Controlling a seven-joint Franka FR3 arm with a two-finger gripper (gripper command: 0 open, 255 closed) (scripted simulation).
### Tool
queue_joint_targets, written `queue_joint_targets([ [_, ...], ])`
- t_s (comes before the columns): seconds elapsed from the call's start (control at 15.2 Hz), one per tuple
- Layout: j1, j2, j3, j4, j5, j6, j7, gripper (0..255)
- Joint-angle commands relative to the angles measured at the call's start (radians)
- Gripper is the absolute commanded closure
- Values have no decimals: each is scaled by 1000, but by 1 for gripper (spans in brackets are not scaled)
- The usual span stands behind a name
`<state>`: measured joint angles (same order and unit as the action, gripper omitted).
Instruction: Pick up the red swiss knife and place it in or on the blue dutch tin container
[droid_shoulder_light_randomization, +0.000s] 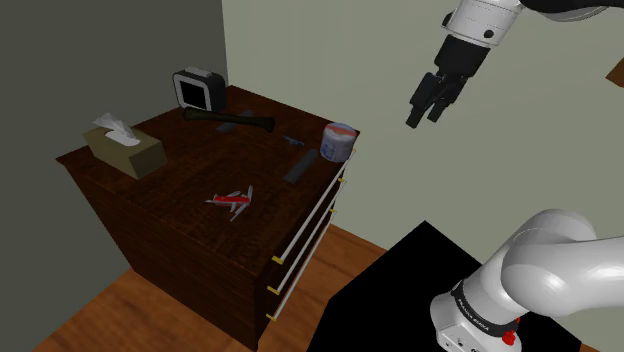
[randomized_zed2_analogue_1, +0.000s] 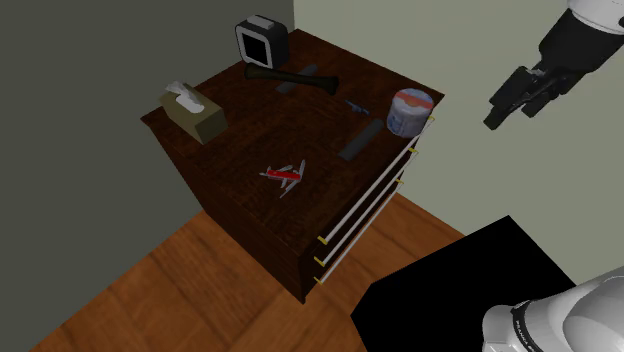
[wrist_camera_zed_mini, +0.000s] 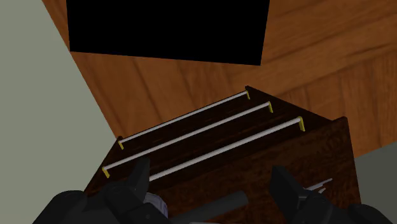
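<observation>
The red swiss knife (droid_shoulder_light_randomization: 231, 199) (randomized_zed2_analogue_1: 284, 175) lies with its blades fanned out near the middle of the dark wooden dresser top (droid_shoulder_light_randomization: 170, 195). The round tin (droid_shoulder_light_randomization: 339, 141) (randomized_zed2_analogue_1: 410, 110), blue and white with a pinkish top, stands at the dresser's corner above the drawers. My gripper (droid_shoulder_light_randomization: 425, 105) (randomized_zed2_analogue_1: 510, 100) hangs open and empty high in the air, off the dresser's drawer side and well away from knife and tin. In the wrist view the open gripper (wrist_camera_zed_mini: 210, 184) looks down on the drawer fronts, and a sliver of the tin (wrist_camera_zed_mini: 155, 205) shows beside one finger.
A tissue box (droid_shoulder_light_randomization: 125, 147), a black-and-white device (droid_shoulder_light_randomization: 197, 88), a long dark bar (droid_shoulder_light_randomization: 232, 118) and a flat grey bar (droid_shoulder_light_randomization: 297, 170) also lie on the dresser. Three drawer handles (wrist_camera_zed_mini: 203, 127) face my stand (droid_shoulder_light_randomization: 400, 290). Wooden floor surrounds the dresser.
</observation>
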<state>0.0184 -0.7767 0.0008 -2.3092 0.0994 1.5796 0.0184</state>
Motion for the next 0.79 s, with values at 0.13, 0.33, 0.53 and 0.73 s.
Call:
queue_joint_targets([
  [0.13,2,12,50,-24,26,40,72,0],
  [0.33,5,45,125,-49,63,103,179,0],
  [0.53,6,96,199,-58,94,168,285,0],
  [0.73,3,162,275,-52,117,235,392,0],
])
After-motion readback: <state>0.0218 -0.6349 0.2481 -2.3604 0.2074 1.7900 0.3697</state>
